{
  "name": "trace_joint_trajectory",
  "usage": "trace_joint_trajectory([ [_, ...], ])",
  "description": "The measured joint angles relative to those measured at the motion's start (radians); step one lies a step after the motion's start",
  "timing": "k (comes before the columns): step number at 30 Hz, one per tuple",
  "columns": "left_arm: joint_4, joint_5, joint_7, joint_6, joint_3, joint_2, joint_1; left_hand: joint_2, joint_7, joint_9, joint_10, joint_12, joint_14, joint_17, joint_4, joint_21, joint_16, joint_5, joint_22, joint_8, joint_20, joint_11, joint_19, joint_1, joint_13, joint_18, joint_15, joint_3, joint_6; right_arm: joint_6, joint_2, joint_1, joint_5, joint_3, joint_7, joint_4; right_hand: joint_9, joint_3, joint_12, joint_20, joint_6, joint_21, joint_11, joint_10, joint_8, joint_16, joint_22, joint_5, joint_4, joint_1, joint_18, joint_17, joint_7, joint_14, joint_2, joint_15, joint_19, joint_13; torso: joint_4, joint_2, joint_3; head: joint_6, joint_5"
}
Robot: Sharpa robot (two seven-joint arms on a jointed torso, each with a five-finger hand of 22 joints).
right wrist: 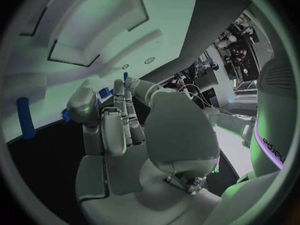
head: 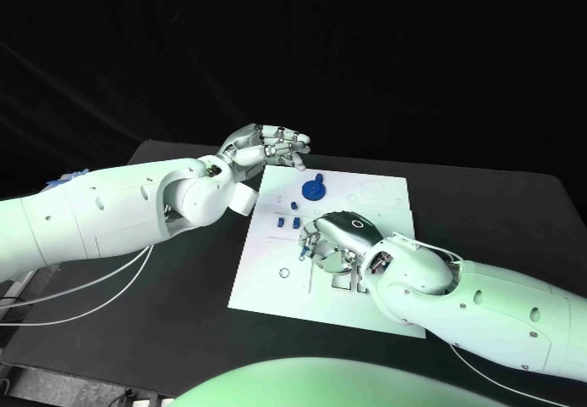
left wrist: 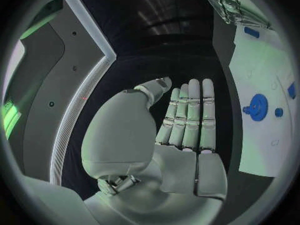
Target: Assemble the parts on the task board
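Pinching a blue part (head: 301,247) over the task board (head: 276,292), right hand (head: 337,242); left hand (head: 263,146) empty, fingers straight.

Left hand (head: 265,146) hovers with straight fingers; right hand (head: 332,239) reaches down, fingers curled.

black table (head: 171,288) (white task board (head: 276,284) atop)

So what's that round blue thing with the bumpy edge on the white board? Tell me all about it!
It is a blue gear, a flat round wheel with small teeth around its rim and a raised hub in the middle; it looks like plastic. It lies flat on the white task board, near the board's far edge. A smaller blue round part sits just beside it. Nothing holds it: the left hand hovers beyond the board's far corner, and the right hand is over the board's middle.
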Motion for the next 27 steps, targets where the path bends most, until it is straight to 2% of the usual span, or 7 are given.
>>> trace_joint_trajectory([
  [27, 0.0, 0.0, -0.002, 0.0, 0.0, 0.0, 0.0, 0.0, 0.0, 0.0, -0.003, 0.0, 0.0, 0.0, 0.0, 0.0, 0.0, 0.0, 0.0, 0.0, 0.0, 0.003, 0.0, 0.0, 0.0, 0.0, 0.0, 0.0, 0.0, 0.019, 0.014, -0.006, -0.003, -0.002, 0.009, -0.025, 0.0, 0.0, 0.0, 0.0, -0.002, 0.0, 0.0, 0.0, -0.005, 0.0, 0.0, 0.0, 0.0, -0.008, 0.0, 0.0, -0.001, 0.0, 0.0, 0.0, 0.0, 0.0, -0.0012, 0.0, 0.0, -0.008, 0.013],
])
